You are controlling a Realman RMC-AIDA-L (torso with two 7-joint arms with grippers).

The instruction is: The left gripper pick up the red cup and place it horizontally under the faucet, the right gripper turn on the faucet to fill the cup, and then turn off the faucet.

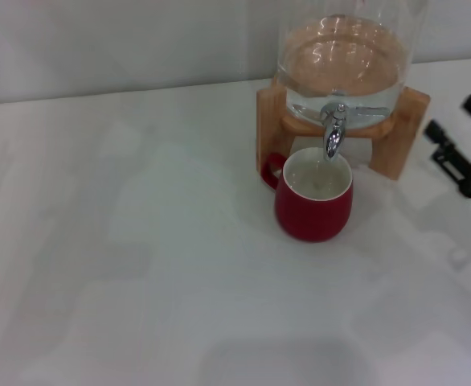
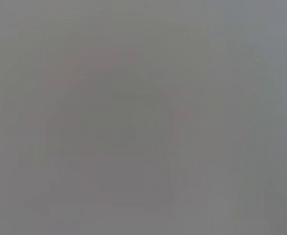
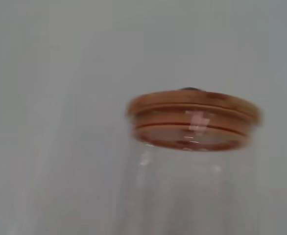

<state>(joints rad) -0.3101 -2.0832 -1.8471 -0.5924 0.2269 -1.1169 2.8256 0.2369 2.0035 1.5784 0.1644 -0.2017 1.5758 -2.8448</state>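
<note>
This is looking like a bare test bench in a lab or demo room rather than a lived-in kitchen. A plain white table (image 1: 139, 265) is running back to a blank pale wall (image 1: 99, 40) along its far edge. Near the far right corner, a glass water dispenser (image 1: 344, 56) is sitting on a wooden stand (image 1: 408, 129), its wooden lid (image 3: 192, 115) showing in the right wrist view.

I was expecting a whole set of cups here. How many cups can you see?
1. The red cup stands upright on the white table, right under the faucet of the glass dispenser. No others are in view.
</note>
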